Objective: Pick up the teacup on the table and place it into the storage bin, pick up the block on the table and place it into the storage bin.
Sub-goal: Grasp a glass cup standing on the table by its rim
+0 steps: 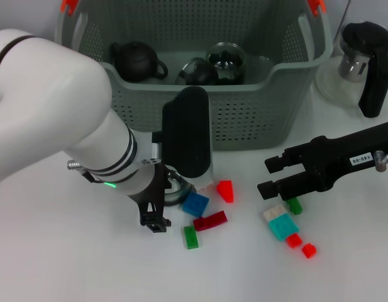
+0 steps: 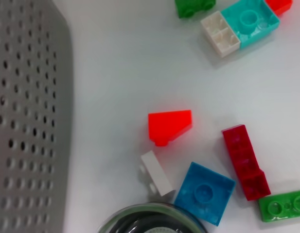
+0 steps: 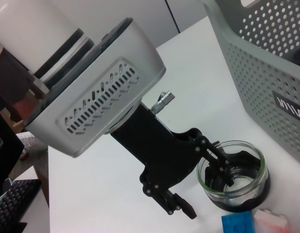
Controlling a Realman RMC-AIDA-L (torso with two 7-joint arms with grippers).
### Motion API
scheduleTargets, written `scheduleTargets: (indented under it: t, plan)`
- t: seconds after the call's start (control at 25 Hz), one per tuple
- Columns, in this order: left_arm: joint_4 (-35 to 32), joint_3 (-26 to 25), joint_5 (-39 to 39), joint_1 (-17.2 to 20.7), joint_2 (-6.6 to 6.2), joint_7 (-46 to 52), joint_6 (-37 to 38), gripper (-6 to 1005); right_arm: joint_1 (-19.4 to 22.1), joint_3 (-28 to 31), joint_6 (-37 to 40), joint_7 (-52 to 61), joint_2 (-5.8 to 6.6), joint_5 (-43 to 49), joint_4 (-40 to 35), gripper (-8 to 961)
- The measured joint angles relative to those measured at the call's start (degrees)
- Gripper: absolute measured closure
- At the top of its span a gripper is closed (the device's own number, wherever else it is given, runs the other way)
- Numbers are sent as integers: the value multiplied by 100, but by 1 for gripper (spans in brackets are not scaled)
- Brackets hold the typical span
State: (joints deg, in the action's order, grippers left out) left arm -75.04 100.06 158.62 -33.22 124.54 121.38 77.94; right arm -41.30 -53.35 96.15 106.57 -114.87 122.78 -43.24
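The teacup (image 1: 176, 192), a glass cup with a black base, stands on the white table just in front of the storage bin (image 1: 244, 119). My left gripper (image 3: 208, 198) is down at it, open. One finger (image 3: 219, 165) reaches inside the cup and the other (image 3: 181, 209) stays outside its wall. Beside the teacup (image 2: 150, 221) lie a blue block (image 1: 195, 204), a red wedge block (image 1: 226, 190), a dark red block (image 1: 210, 221) and a green block (image 1: 191, 237). To the right my right gripper (image 1: 268, 176) hovers open with nothing between its fingers, above a teal-and-white block (image 1: 280, 221).
The bin holds a black teapot (image 1: 137, 61) and glass tea ware (image 1: 225, 63). A glass kettle with a black handle (image 1: 363, 56) stands at the back right. Small red blocks (image 1: 294, 240) and a green block (image 1: 295, 205) lie under the right gripper.
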Motion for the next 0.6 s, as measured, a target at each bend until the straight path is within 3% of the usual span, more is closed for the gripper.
scheduleTargets:
  t: [0.6]
  plan:
    - [173, 126, -4, -108, 0, 100, 55, 311, 0, 0, -11, -14, 0, 0, 0, 156]
